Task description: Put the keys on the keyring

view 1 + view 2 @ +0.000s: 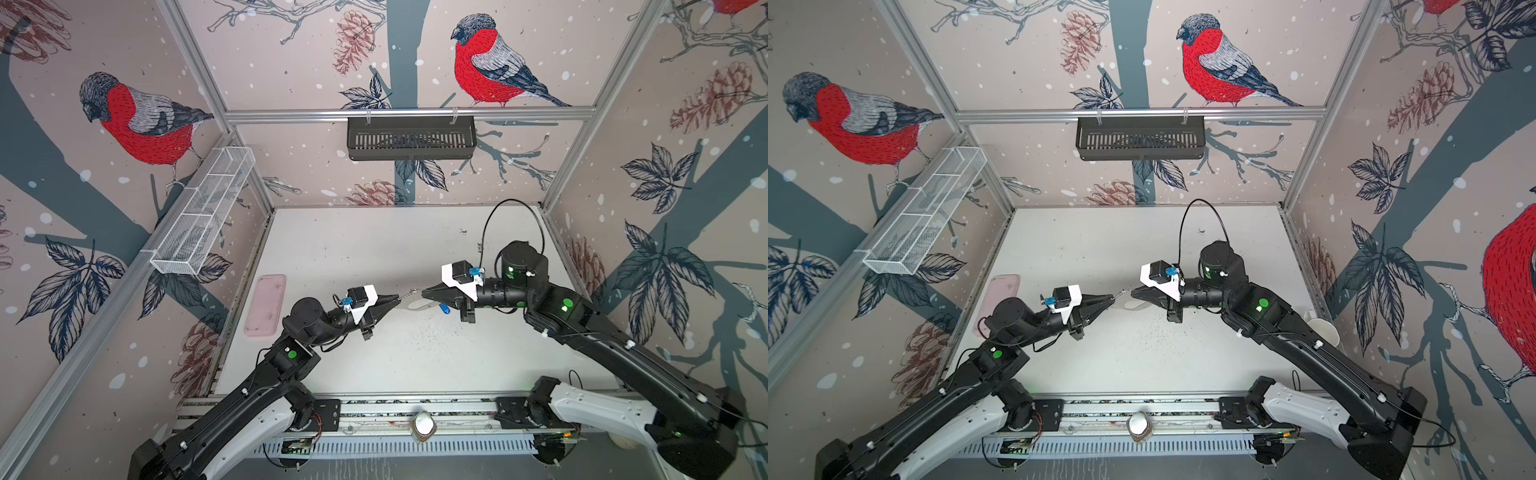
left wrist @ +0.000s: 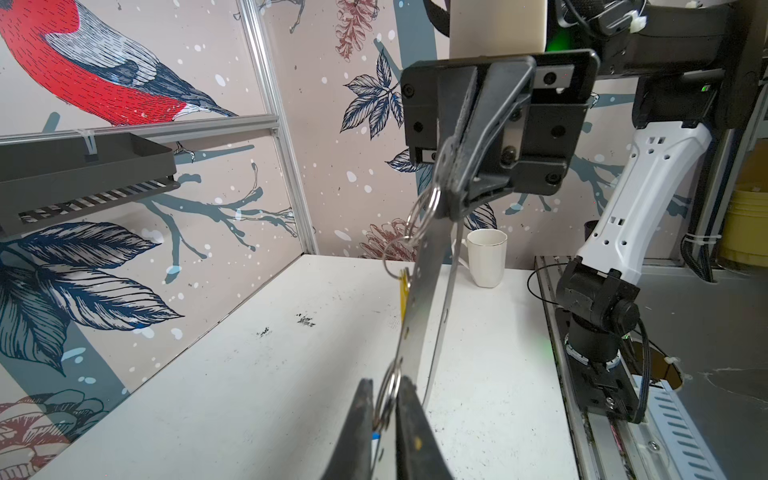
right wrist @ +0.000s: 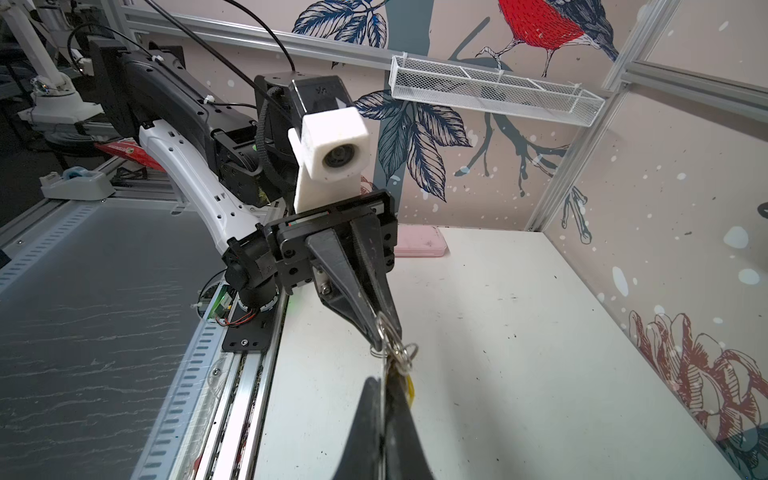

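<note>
Above the table's (image 1: 365,249) middle we hold the keyring (image 2: 419,299) in air: the right gripper (image 1: 424,293), at 3 o'clock, clamps the plate to steady it; the left gripper (image 1: 397,300), at 9 o'clock, pinches a small metal ring (image 2: 388,390), probably for threading. A yellow tag (image 2: 404,286) hangs on another ring.

keyring (image 1: 411,294) between left gripper (image 1: 397,300) and right gripper (image 1: 424,293), above table (image 1: 374,249)

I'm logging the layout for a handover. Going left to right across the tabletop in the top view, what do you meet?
pink tray → left gripper → keyring, held up between the two → right gripper. The blue key tag is left out: it sits under the right gripper.
</note>
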Motion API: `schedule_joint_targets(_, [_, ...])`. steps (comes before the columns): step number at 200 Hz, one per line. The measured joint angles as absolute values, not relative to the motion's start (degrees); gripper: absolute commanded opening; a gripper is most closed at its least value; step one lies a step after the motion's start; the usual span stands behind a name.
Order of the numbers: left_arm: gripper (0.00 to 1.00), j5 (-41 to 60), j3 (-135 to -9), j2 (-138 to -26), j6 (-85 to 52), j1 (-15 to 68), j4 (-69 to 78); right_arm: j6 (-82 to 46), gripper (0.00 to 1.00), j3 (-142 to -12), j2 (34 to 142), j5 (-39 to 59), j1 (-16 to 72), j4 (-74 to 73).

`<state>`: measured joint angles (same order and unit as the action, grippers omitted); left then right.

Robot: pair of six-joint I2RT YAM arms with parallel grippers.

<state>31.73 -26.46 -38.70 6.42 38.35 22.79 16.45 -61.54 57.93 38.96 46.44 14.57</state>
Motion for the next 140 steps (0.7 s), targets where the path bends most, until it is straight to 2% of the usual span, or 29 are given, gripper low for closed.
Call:
schedule_joint_targets(88, [0.0,32.8,-26.5,-38.0,7.4,38.3,21.1,14.7,0.0,-61.7,59.0,40.9,44.7,14.7])
schedule_joint_targets(140, [0.0,32.8,-26.5,-38.1,7.8,38.3,20.1,12.1,0.0,-65.6,62.4,41.6,44.2,18.3])
